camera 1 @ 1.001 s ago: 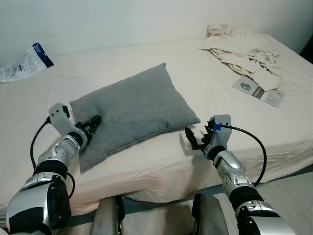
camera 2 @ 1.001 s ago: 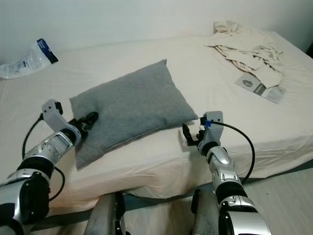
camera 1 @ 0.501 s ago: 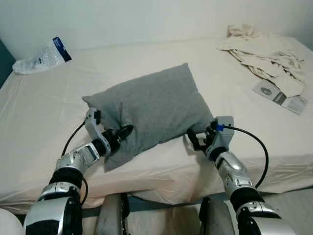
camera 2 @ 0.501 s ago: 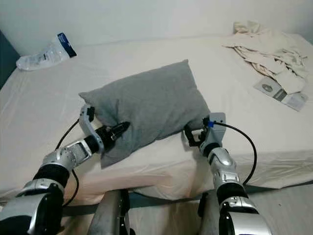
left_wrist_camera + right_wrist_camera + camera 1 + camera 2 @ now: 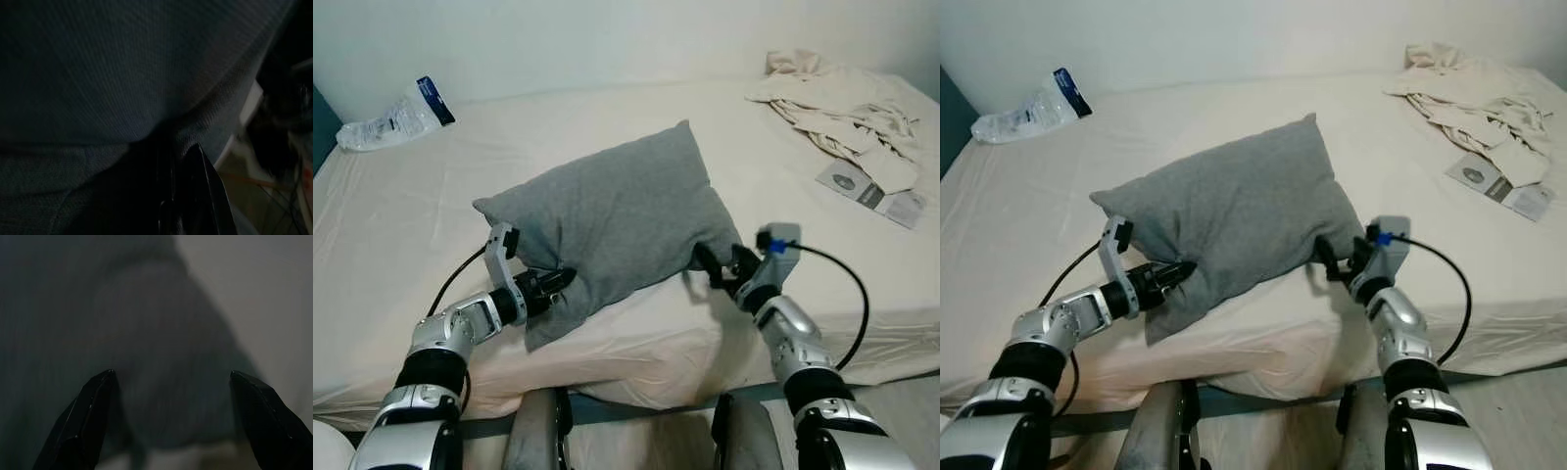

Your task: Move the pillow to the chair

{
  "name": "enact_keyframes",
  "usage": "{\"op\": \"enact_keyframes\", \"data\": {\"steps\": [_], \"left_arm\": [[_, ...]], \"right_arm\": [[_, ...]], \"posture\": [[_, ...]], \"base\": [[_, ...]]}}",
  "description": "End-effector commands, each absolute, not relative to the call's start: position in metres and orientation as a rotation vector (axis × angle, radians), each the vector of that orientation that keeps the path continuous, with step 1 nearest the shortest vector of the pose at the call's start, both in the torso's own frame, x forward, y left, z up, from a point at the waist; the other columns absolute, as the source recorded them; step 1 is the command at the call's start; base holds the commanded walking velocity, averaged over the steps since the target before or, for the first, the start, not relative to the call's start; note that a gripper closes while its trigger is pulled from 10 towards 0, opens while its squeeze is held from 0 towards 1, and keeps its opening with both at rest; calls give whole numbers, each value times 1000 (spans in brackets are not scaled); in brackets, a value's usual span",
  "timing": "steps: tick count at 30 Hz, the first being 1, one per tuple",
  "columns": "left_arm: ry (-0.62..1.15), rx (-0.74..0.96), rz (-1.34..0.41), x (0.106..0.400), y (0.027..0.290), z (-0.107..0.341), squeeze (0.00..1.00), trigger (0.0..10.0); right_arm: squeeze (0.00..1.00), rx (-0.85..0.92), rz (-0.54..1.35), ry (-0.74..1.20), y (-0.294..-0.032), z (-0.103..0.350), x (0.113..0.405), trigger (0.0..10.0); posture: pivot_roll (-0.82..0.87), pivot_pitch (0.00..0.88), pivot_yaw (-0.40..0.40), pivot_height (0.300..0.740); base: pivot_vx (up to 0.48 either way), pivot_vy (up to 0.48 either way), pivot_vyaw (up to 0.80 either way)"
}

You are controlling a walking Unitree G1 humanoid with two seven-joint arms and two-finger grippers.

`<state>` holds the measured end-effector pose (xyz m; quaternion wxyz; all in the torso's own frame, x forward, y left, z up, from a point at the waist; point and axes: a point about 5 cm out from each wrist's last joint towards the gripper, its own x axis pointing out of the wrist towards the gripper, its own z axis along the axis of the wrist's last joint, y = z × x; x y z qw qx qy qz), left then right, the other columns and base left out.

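A grey pillow (image 5: 607,220) lies slantwise on the cream bed (image 5: 411,225), close to its near edge. My left gripper (image 5: 555,283) is pushed into the pillow's near left corner, its fingers together with the cloth bunched around them; the left wrist view is dark, with grey fabric (image 5: 122,73) folding down onto one black finger (image 5: 208,196). My right gripper (image 5: 715,266) is at the pillow's near right corner, open. In the right wrist view its fingertips (image 5: 100,396) stand wide apart with the pillow (image 5: 161,382) just beyond them.
A heap of beige clothes (image 5: 832,103) and a printed leaflet (image 5: 869,189) lie at the bed's far right. A plastic packet (image 5: 396,116) sits at the far left by the wall. The mattress edge (image 5: 636,367) runs just in front of my legs.
The view turned left in the first half second. Since then the right gripper has moved up to the pillow's right corner, and the left gripper stays dug into the left corner.
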<state>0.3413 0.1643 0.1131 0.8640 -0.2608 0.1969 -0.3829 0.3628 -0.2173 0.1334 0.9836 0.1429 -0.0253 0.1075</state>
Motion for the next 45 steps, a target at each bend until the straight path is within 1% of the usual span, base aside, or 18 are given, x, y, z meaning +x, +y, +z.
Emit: {"op": "enact_keyframes", "data": {"steps": [1,4,7,12,13,17,22,23,24,25,27,28,29,32,38,41,44,45], "left_arm": [[582,-538,-868,325,154,88,0,0],[581,-484,-949,321,167,100,0,0],[584,-438,-1072,314,179,115,0,0],[633,-393,-1216,301,195,132,0,0],[633,-393,-1216,301,195,132,0,0],[671,-361,-1332,291,207,150,0,0],[688,-324,-1344,289,210,150,0,0],[701,-304,-1342,288,208,146,0,0],[708,-298,-1343,288,207,143,0,0],[722,-279,-1348,286,204,139,0,0],[735,-266,-1354,285,203,137,0,0],[749,-251,-1359,283,201,134,0,0],[749,-251,-1359,283,201,134,0,0],[785,-220,-1375,277,193,124,0,0],[809,-217,-1396,272,189,118,0,0],[822,-212,-1412,268,181,112,0,0],[821,-209,-1417,267,179,111,0,0],[820,-209,-1421,267,177,110,0,0]], "right_arm": [[0,330,216,-102,-224,146,365,10000],[0,379,203,-172,-245,170,367,10000],[0,355,73,-153,-274,172,366,10000],[0,343,-23,-136,-293,174,363,10000],[0,343,-23,-136,-293,174,363,10000],[0,299,-8,-114,-293,176,365,10000],[0,282,56,-113,-285,176,368,10000],[0,264,163,-93,-272,173,371,10000],[0,263,208,-79,-266,171,372,10000],[114,273,273,-50,-259,166,372,10000],[114,282,311,-31,-254,163,372,10000],[1000,281,352,0,-248,159,372,10000],[1000,281,352,0,-248,159,372,10000],[1000,315,499,95,-226,141,369,10000],[1000,332,625,184,-209,125,363,10000],[1000,293,780,321,-189,103,352,10000],[1000,303,836,365,-183,98,348,10000],[780,266,889,393,-178,94,345,10000]], "posture": [[112,198,37,541],[103,195,40,541],[105,192,39,541],[114,188,33,541],[114,188,33,541],[125,186,31,541],[129,184,39,541],[123,184,44,541],[123,184,44,541],[123,184,44,541],[123,185,42,541],[125,186,39,541],[125,186,39,541],[131,190,29,541],[132,190,21,541],[132,192,17,541],[129,194,15,541],[128,194,14,541]], "base": [[0,0,0],[0,0,0],[0,0,0],[0,0,0],[0,0,0],[0,0,0],[0,0,0],[0,0,0],[0,0,0],[0,0,0],[0,0,0],[0,0,0],[0,0,0],[0,0,0],[0,0,0],[0,0,0],[0,0,0],[0,0,0]]}}
